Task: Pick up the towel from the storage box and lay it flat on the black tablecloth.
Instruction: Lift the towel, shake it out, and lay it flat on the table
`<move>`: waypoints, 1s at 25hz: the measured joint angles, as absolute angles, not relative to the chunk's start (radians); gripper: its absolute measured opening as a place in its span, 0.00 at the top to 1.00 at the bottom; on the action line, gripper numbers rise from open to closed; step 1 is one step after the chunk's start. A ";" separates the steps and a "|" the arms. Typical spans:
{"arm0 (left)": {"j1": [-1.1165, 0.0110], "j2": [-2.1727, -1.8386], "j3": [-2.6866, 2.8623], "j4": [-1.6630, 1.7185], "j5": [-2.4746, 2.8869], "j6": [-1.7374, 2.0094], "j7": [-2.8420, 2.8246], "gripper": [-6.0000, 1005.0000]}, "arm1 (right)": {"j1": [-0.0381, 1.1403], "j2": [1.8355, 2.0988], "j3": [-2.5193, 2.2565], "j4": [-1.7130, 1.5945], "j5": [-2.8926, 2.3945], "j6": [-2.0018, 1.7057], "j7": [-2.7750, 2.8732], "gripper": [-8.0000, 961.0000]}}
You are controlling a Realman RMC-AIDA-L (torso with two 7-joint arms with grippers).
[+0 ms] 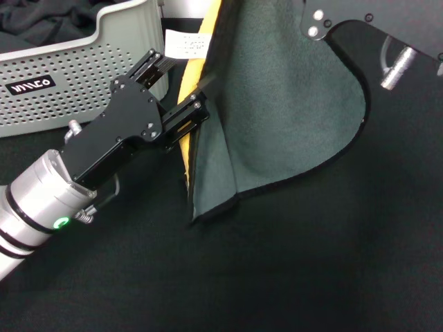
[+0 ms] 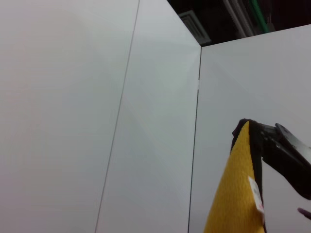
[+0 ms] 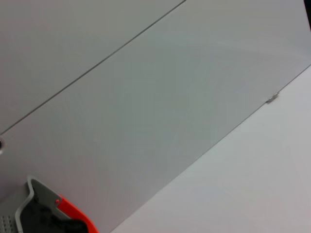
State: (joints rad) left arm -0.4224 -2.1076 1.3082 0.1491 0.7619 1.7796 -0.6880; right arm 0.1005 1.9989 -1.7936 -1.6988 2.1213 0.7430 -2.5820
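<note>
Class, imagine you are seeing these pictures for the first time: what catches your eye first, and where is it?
The towel stands out: it hangs over the black tablecloth, grey-green face forward, a bright yellow strip along one edge. The left gripper is at that yellow edge, beside the storage box. The right gripper is out of sight at the upper right.

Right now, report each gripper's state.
Left gripper: open at the towel's yellow edge.
Right gripper: out of view; only its arm shows above the towel.
</note>
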 joint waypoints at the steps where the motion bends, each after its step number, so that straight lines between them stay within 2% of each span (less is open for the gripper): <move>1: -0.419 -2.108 1.308 0.146 0.761 1.779 -0.686 0.27 | 0.098 1.999 -1.790 -1.702 2.122 0.743 -2.582 0.98; 25: -0.411 -2.108 1.308 0.099 0.758 1.665 -0.625 0.28 | 0.092 1.999 -1.749 -1.754 2.147 0.745 -2.573 0.98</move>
